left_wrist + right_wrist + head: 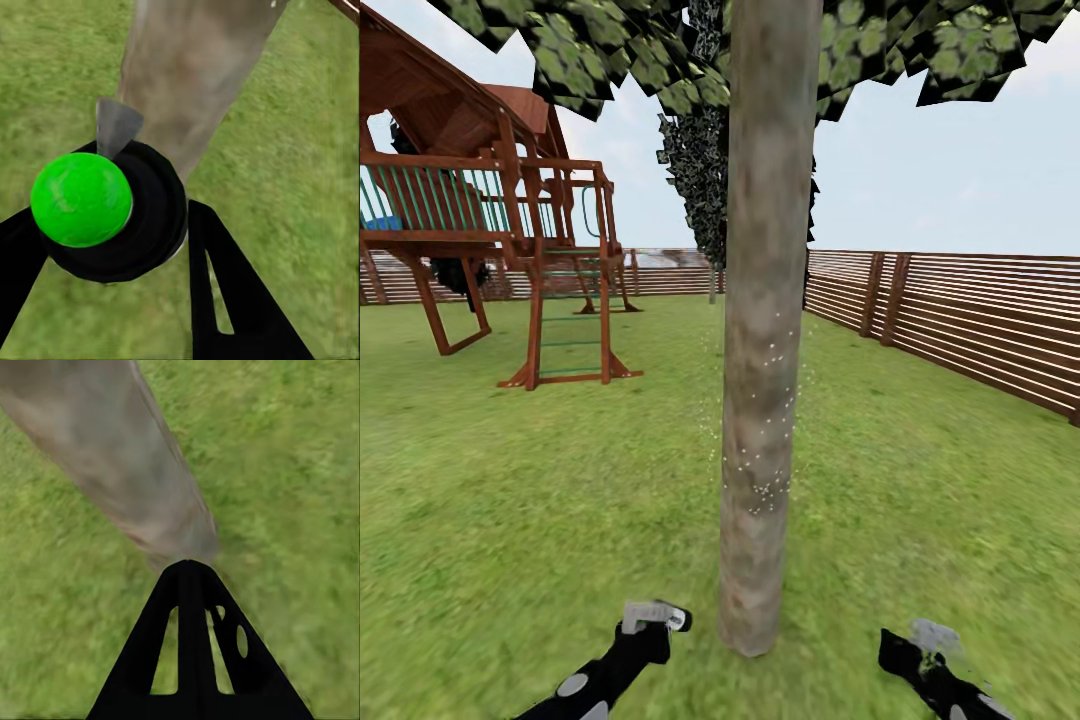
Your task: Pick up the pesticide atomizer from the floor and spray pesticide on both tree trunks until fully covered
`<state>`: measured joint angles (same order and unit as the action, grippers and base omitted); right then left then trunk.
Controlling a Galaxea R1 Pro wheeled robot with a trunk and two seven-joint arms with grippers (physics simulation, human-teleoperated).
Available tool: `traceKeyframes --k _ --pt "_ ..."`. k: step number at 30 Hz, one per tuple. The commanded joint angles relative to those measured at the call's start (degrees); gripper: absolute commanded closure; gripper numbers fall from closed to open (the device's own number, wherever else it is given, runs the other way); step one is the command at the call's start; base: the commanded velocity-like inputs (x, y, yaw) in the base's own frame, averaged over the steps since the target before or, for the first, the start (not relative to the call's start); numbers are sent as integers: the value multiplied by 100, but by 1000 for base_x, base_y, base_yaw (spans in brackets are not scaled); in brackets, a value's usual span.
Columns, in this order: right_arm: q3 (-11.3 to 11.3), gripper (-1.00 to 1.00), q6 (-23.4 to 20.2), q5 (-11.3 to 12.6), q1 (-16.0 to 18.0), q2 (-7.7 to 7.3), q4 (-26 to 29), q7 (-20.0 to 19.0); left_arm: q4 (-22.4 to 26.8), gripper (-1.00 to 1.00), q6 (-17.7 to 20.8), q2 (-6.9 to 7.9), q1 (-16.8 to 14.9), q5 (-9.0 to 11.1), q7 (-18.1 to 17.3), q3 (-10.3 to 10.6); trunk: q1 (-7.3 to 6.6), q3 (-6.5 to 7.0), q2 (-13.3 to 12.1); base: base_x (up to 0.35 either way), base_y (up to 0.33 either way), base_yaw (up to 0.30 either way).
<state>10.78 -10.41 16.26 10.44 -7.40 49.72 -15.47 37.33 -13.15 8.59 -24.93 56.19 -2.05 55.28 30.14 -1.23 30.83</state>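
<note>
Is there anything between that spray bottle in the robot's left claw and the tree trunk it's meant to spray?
Nothing visible. In the left wrist view the atomizer, held in the left claw, faces the tree trunk over open grass. White spray specks already dot the bark. The play tower and fence stand well off.

Both black arms reach forward low, the left gripper with its 2 fingers spread around something held between them, the right gripper pressed together to a point.
</note>
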Motion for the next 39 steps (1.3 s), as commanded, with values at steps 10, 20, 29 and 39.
traceKeyframes --k 10,20,29,39 --pt "56 100 -3578 86 10 -291 2737 -1736 37 100 -448 479 115 45 -2871 44 3 -12 11 0 0 0" --pt "-231 100 -4959 127 722 -415 3525 -2687 52 100 559 682 111 53 -4212 37 3 -12 11 0 0 0" --pt "-1076 100 -4959 405 1946 -427 2303 -3123 594 100 236 679 114 -1196 -4280 48 3 -12 11 0 0 0" --pt "-1950 100 -4959 663 2050 -414 1913 -3229 997 100 365 631 -296 -1902 -4303 10 3 -12 11 0 0 0"
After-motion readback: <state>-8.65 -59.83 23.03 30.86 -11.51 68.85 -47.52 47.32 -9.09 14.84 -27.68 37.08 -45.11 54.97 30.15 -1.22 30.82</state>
